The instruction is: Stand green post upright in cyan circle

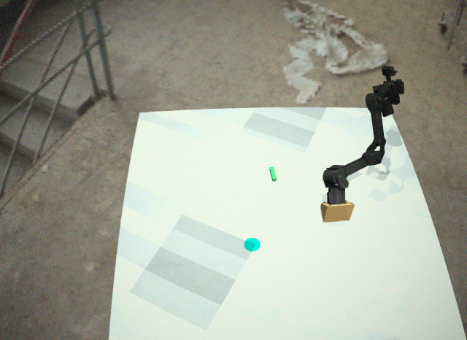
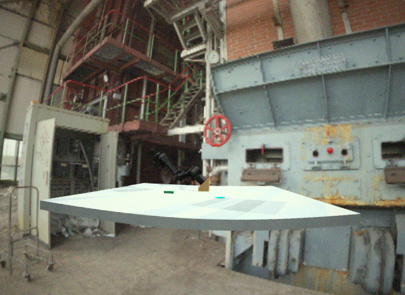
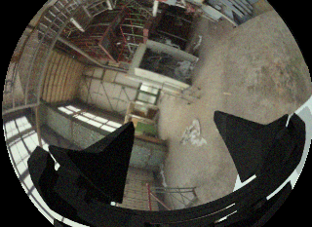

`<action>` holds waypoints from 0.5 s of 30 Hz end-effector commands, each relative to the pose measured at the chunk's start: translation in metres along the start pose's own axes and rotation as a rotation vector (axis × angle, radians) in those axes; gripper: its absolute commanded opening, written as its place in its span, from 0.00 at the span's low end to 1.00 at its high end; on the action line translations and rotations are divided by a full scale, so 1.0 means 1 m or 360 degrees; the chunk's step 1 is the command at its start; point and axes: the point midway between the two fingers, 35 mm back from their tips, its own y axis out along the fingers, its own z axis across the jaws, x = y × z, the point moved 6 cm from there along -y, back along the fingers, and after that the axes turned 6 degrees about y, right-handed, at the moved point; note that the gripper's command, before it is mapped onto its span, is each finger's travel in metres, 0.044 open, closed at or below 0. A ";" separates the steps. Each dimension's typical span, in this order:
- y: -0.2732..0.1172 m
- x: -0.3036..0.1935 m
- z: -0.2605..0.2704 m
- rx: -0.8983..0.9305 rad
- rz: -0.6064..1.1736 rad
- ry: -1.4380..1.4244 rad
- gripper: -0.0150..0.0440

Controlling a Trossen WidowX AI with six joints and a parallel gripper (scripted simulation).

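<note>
The hand is spread wide open, with nothing between its fingers.

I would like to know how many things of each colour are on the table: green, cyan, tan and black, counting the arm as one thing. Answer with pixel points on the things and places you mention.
Green: 1, post (image 1: 273, 174) (image 2: 168, 192)
Cyan: 1, circle (image 1: 252, 244) (image 2: 219, 197)
Tan: 1, block (image 1: 336, 212) (image 2: 204, 186)
Black: 1, arm (image 1: 377, 127) (image 2: 168, 161)
Total: 4
</note>
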 end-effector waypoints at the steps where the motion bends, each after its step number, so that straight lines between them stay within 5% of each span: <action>1: 0.000 -0.001 0.002 0.0012 0.0005 0.0007 0.89; 6: -0.017 -0.015 0.058 0.0302 0.0154 0.0182 0.67; 15: -0.074 -0.048 0.158 0.0811 0.0579 0.0464 0.65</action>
